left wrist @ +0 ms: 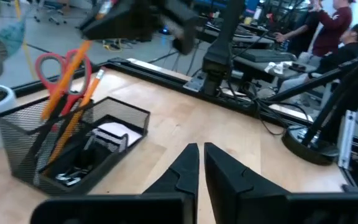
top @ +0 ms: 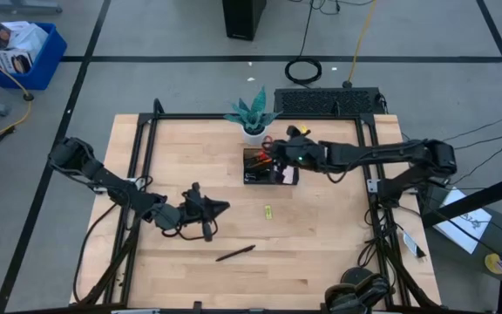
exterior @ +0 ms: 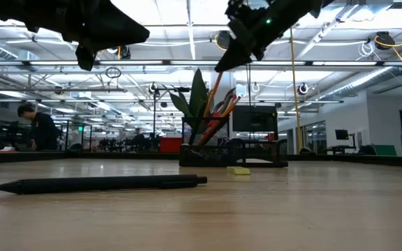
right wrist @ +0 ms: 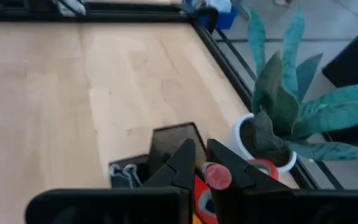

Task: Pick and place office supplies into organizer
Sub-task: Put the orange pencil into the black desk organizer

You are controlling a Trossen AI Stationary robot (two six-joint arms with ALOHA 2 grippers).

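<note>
The black mesh organizer [top: 253, 177] stands at the table's far middle, with red-handled scissors [left wrist: 59, 67] and orange pencils upright in its taller compartment. My right gripper [right wrist: 197, 150] hovers just above it, shut on an orange pencil [exterior: 212, 103]. Farther left and nearer, my left gripper [top: 225, 207] hangs above the table, shut with nothing between its fingers. A black pen [top: 235, 253] lies flat on the wood near the front. A small yellow-green clip [top: 267, 212] lies between the pen and the organizer. My right gripper pinches the pencil's upper end between its two fingers, right by the pink eraser [right wrist: 215, 176]. The fingers slant down from the table's right side. The pencil hangs tilted below them, its lower end [left wrist: 47, 112] inside the organizer's taller compartment.
A white pot with a teal plant [top: 253, 120] stands right behind the organizer, close to my right gripper. A black frame [top: 146, 139] runs round the table's edges. Bare wood lies left of and in front of the organizer. People sit in the room beyond.
</note>
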